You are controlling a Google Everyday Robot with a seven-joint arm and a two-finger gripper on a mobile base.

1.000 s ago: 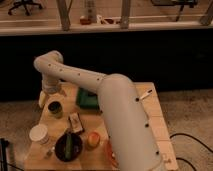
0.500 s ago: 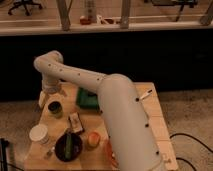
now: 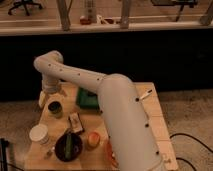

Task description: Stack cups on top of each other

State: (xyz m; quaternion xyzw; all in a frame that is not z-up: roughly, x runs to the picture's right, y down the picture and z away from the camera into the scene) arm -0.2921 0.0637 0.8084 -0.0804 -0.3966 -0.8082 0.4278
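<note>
A small dark brownish-black cup [image 3: 55,110] stands on the wooden table [image 3: 150,117] near its left edge. Its top looks dark, its lower part yellow-green; I cannot tell whether the second cup is sitting in it. No separate yellow-green cup shows. My gripper [image 3: 51,95] hangs at the end of the white arm [image 3: 85,80], just above and slightly behind the dark cup. The arm reaches from the lower right across the table to the far left.
A wider white round container [image 3: 39,134] stands at the front left. A dark bowl [image 3: 68,146] holds a green item. An orange bowl [image 3: 108,151] is mostly hidden by the arm. A green object [image 3: 86,99], an orange fruit [image 3: 93,139] and a white pen [image 3: 146,94] lie around.
</note>
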